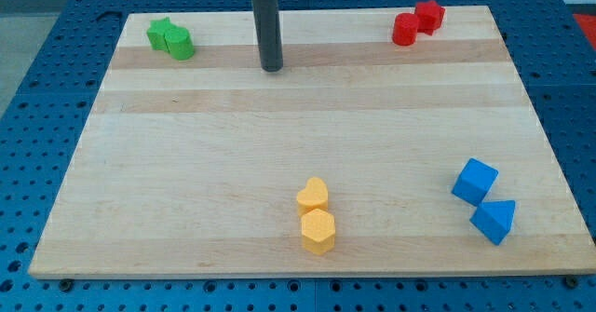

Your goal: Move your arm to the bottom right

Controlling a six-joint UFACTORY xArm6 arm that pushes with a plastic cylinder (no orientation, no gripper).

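Standing upright near the view's top of the board (186, 163), the rod (268, 28) comes down from the top edge of the picture, and my tip (271, 69) rests on the wood, touching no block. It is a plain rod end with no jaws, and it has hold of nothing.

Taking my tip as the landmark: the green pair lies to its left, near the board's top-left corner, with the green star (160, 33) touching the green cylinder (180, 44) on that one's left. Both are well apart from my tip.

To the tip's right and slightly above, near the top-right corner, the red cylinder (404, 29) and a second red block (429, 16) touch each other. The second one's shape is hard to make out.

Below my tip and a little to the right, near the board's bottom edge, the yellow heart (314, 195) sits just above the yellow hexagon (318, 231), the two touching.

Far below and to the right of my tip, by the bottom-right corner, the blue cube (475, 182) stands just above the blue triangle (494, 221), close together or touching. That corner is well apart from my tip, almost the whole board away.

The board lies on a blue perforated table (37, 33).
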